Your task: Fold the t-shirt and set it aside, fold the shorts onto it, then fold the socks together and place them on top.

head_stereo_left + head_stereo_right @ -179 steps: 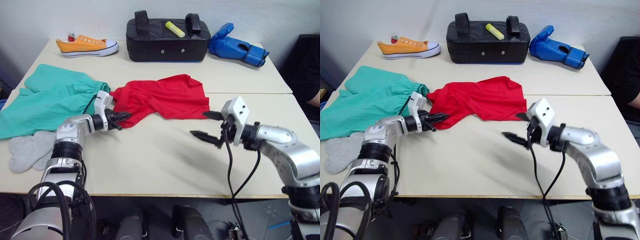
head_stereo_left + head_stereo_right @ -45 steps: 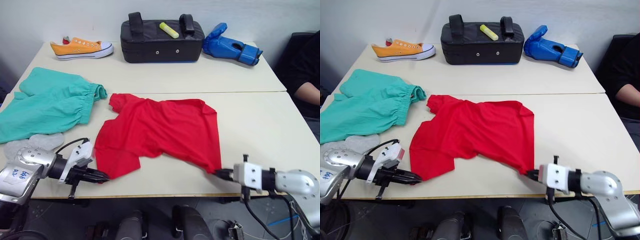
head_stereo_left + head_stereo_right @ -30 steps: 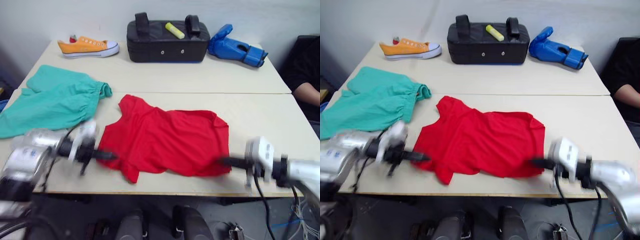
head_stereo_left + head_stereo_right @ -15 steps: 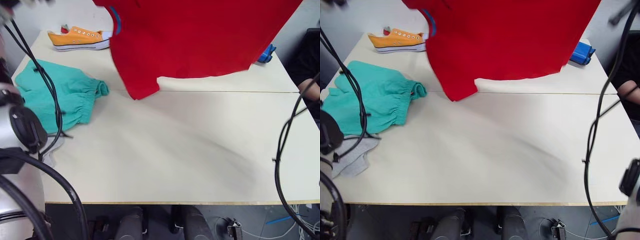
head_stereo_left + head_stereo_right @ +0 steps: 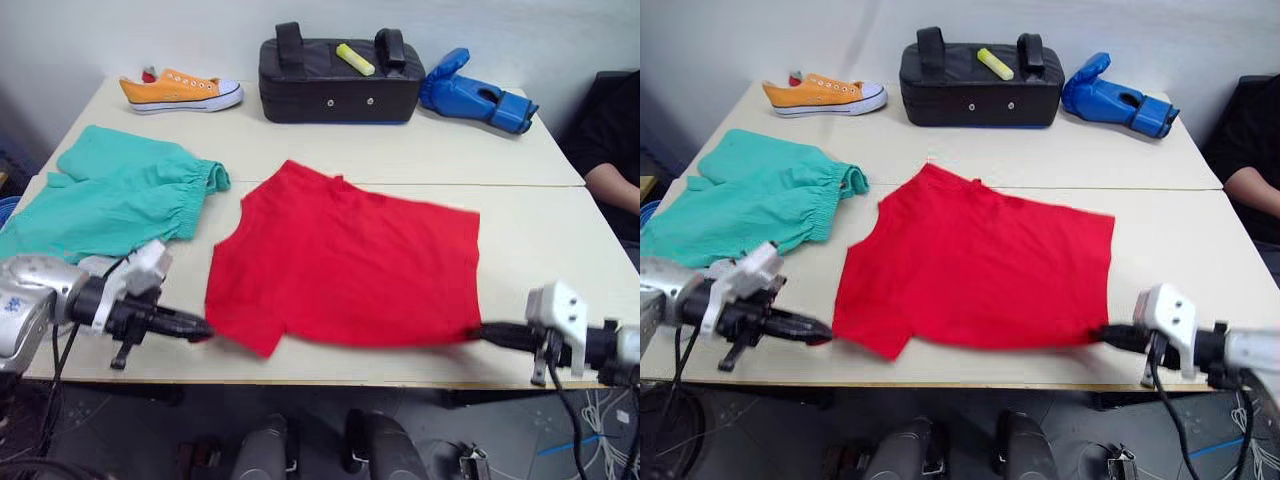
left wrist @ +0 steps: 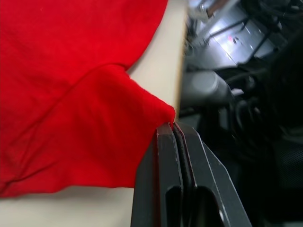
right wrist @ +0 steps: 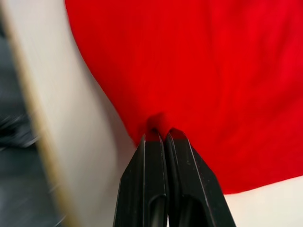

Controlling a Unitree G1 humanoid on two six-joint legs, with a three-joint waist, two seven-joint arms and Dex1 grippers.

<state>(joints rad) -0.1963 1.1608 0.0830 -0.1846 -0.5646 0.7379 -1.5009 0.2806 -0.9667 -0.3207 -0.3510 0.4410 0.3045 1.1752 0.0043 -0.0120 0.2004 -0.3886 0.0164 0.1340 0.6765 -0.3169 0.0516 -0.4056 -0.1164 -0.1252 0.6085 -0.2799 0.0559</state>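
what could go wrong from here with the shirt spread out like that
1. The t-shirt is close to the table's near edge, each pincer, left and right, shut on a corner there; letting go carelessly may let the hem slide off.
2. The left corner is bunched where it is pinched, so a fold may come out crooked.
3. The shorts lie close beside it and might be snagged.

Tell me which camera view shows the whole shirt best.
The left eye view: the shirt is spread out, its near edge held up, all edges visible. The right eye view shows much the same. Each wrist view gives a close patch of red cloth pinched by its pincer.
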